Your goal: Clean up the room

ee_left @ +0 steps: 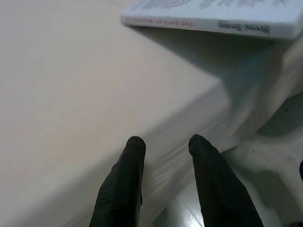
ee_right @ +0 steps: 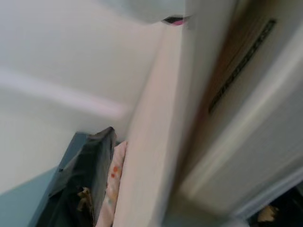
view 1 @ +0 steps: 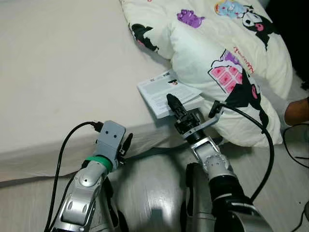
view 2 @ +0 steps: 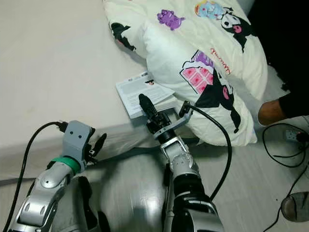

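White book [view 1: 164,92] lay at the bed [view 1: 58,72] edge, pinched by the right hand [view 1: 175,105]; weak grip might drop it; left hand [ee_left: 163,146] spread

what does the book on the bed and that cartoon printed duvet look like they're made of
Book: paper with a smooth, probably coated softcover, judging by its printed white cover and thin flat edges. Duvet: soft matte fabric, likely cotton or polyester, with padded filling; it puffs and creases.

Book [view 1: 166,92] on bed [view 1: 63,72], beside quilt [view 1: 217,53]
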You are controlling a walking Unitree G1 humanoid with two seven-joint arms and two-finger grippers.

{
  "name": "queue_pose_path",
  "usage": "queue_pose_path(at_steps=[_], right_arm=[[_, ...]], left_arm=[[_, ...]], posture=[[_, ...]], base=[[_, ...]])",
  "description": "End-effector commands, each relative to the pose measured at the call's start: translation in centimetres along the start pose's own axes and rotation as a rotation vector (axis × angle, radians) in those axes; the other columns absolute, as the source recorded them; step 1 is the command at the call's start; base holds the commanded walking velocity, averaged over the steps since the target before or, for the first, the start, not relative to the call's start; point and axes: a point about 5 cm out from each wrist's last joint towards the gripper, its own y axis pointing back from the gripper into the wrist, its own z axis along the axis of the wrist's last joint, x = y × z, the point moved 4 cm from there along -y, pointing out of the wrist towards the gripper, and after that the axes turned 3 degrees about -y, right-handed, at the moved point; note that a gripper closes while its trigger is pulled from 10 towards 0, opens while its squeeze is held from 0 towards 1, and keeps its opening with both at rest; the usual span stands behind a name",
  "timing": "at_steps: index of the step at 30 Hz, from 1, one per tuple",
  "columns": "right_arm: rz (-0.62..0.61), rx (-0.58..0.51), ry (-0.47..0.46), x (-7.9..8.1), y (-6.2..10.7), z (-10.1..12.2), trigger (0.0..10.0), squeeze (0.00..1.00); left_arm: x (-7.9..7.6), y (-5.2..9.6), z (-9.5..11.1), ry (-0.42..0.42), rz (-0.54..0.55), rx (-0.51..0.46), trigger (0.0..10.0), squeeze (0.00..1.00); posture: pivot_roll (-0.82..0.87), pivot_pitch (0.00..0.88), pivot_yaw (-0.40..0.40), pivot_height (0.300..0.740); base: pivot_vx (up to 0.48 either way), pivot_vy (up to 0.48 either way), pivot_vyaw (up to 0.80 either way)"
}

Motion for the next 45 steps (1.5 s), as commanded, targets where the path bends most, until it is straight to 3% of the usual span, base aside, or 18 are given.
queue_pose_path(at_steps=[1,3,10,11,12,13,14,23,33,39,43,45], right_arm=[[-0.049,-0.026,-0.034,-0.9,0.3,0.2,10.0,0.0],[-0.104,-0.036,-0.074,-1.6,0.0,0.7,10.0,0.0],[-0.131,-0.05,-0.086,-1.3,-1.0,1.6,10.0,0.0],[-0.126,-0.05,-0.081,-1.1,-1.3,1.8,8.6,0.0],[-0.115,-0.043,-0.073,-0.8,-1.6,1.9,3.6,0.0],[-0.115,-0.043,-0.073,-0.8,-1.6,1.9,3.6,0.0],[-0.105,-0.026,-0.057,-0.5,-1.8,1.8,0.0,0.0],[-0.076,0.035,-0.012,-0.1,-2.0,1.2,0.0,0.0],[-0.071,0.107,0.078,-0.9,-0.6,-0.4,0.0,0.0],[-0.03,0.096,0.099,-0.4,-0.1,0.0,0.0,0.0],[0.006,0.067,0.213,0.4,0.7,1.6,0.0,0.0],[0.006,0.067,0.213,0.4,0.7,1.6,0.0,0.0]], left_arm=[[-0.3,0.2,-0.5,0.0,-0.015,0.022,10.0,0.0],[-0.1,0.3,-0.5,-0.002,-0.016,0.025,10.0,0.0],[0.2,0.6,-0.7,-0.011,-0.015,0.033,10.0,0.0],[0.3,0.6,-0.7,-0.012,-0.014,0.034,10.0,0.0],[0.4,0.6,-0.6,-0.012,-0.012,0.035,10.0,0.0],[0.4,0.6,-0.6,-0.012,-0.012,0.035,10.0,0.0],[0.4,0.6,-0.6,-0.012,-0.011,0.035,10.0,0.0],[0.3,0.5,-0.5,-0.007,-0.007,0.032,10.0,0.0],[-0.4,-0.5,0.0,0.012,-0.014,0.013,10.0,0.0],[-0.4,-1.0,0.3,0.02,-0.005,0.001,10.0,0.0],[-0.3,-1.9,0.9,0.037,0.013,-0.026,10.0,0.0],[-0.3,-1.9,0.9,0.037,0.013,-0.026,10.0,0.0]], posture=[[-0.03,0.255,0.121,0.5],[-0.03,0.259,0.127,0.5],[-0.01,0.263,0.133,0.5],[-0.01,0.261,0.135,0.5],[-0.01,0.261,0.135,0.5],[-0.01,0.261,0.135,0.5],[-0.01,0.26,0.135,0.5],[-0.02,0.252,0.127,0.5],[-0.06,0.228,0.115,0.5],[-0.07,0.202,0.1,0.5],[-0.11,0.158,0.079,0.5],[-0.11,0.158,0.079,0.5]], base=[[0.0,0.0,0.0],[0.0,0.0,0.0],[0.0,0.0,0.0],[0.0,0.0,0.0],[0.0,0.0,0.0],[0.0,0.0,0.0],[0.0,0.0,0.0],[0.0,0.0,0.0],[0.0,0.0,0.0],[0.0,0.0,0.0],[0.0,0.0,0.0],[0.0,0.0,0.0]])
